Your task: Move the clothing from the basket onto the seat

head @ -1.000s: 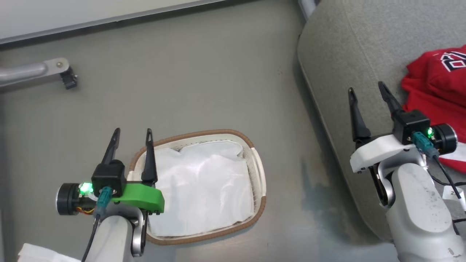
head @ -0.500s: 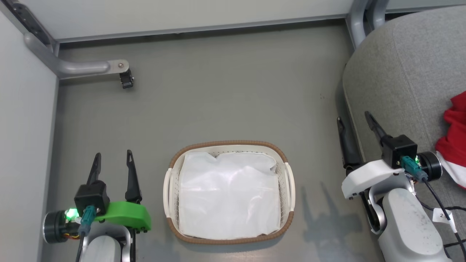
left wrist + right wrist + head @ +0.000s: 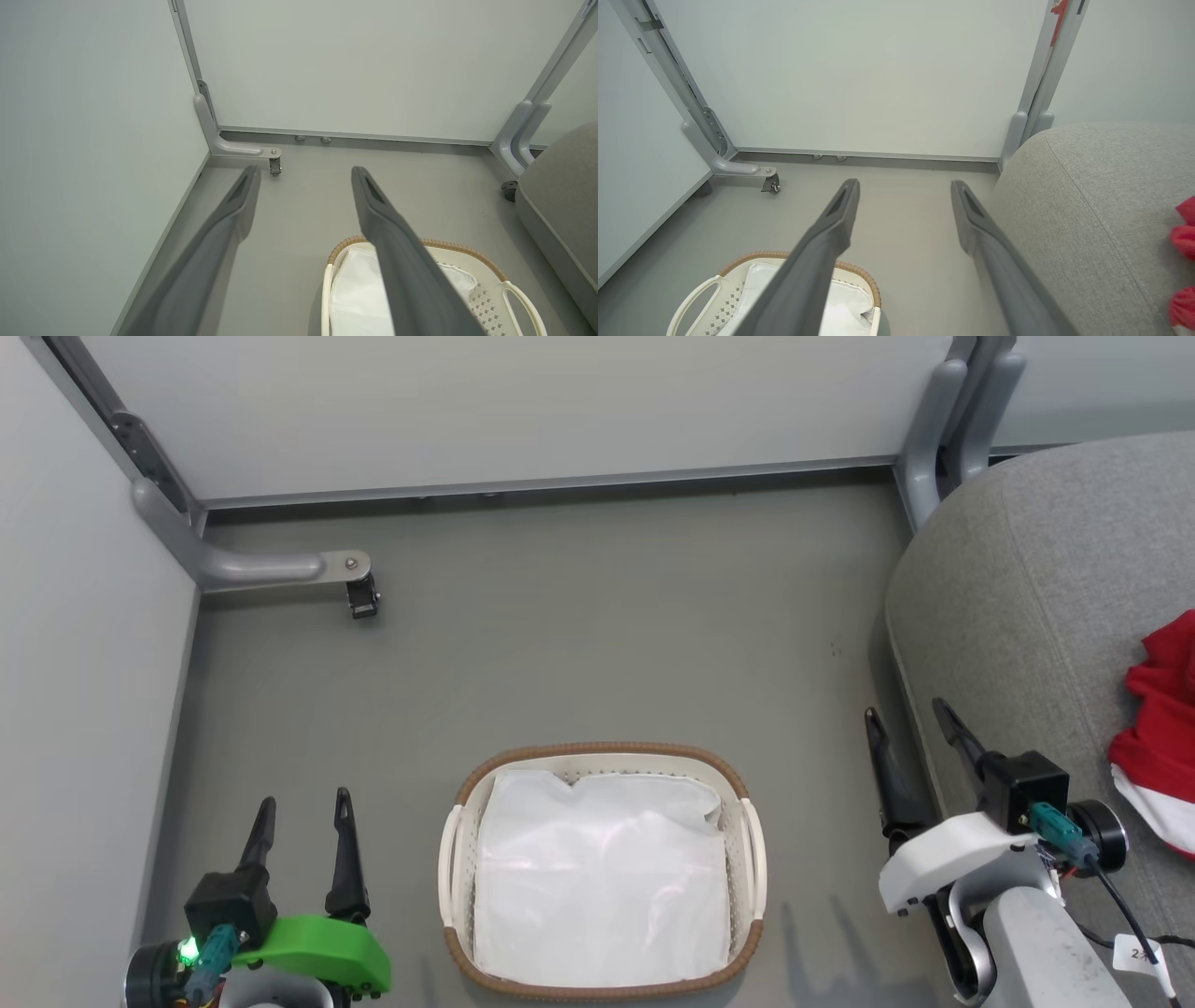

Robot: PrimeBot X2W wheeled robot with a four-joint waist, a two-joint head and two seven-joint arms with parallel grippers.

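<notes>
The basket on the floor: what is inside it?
A white sheet lies inside the basket and covers its bottom. Anything under the sheet is hidden.

Red clothing [image 3: 1167,737] lies on the grey seat [image 3: 1027,616].

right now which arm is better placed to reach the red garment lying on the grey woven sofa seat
Right. The open right gripper hovers at the rounded edge of the grey woven sofa seat, near the red garment; the open left gripper sits beyond the white perforated basket.
</notes>
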